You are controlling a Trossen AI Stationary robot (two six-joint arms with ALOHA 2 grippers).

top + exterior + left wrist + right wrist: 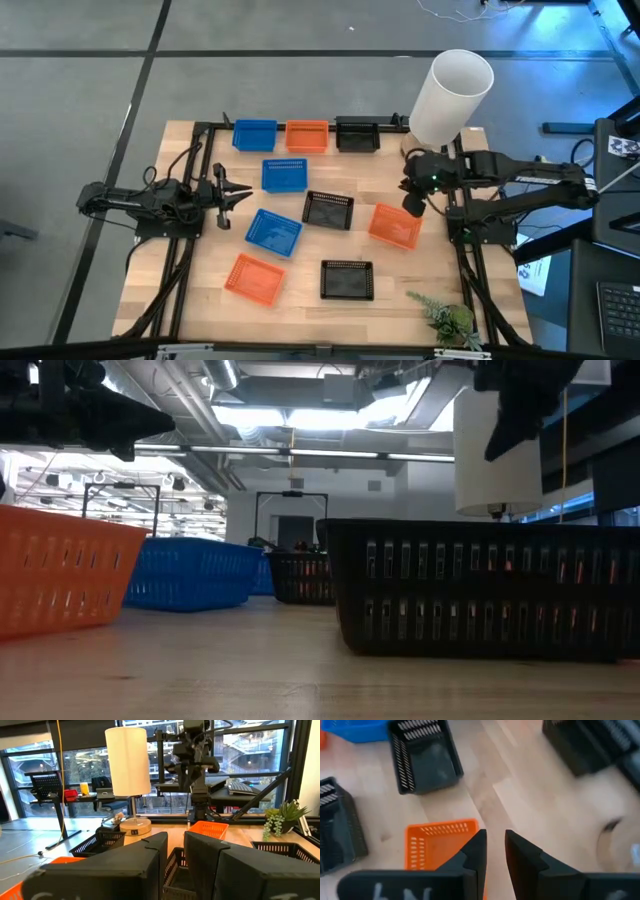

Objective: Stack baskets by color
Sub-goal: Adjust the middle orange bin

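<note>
Several small square baskets lie bottom-down on the wooden table [200, 300]. A blue [255, 133], an orange [307, 135] and a black one [356, 133] stand in a row at the far edge. The others, blue, orange and black, are scattered over the middle and near part. My right gripper [413, 205] hangs above the table, slanting down beside the orange basket [395, 225] at the right. That basket [440, 845] shows under its narrowly open, empty fingers [495, 840]. My left gripper [235, 193] waits at the table's left, held level, with a small empty gap [176, 845].
A tall white cylinder [452, 95] on a round base stands at the far right corner, close behind my right arm. A small green plant [445, 318] lies at the near right corner. Bare wood shows between the scattered baskets and along the near edge.
</note>
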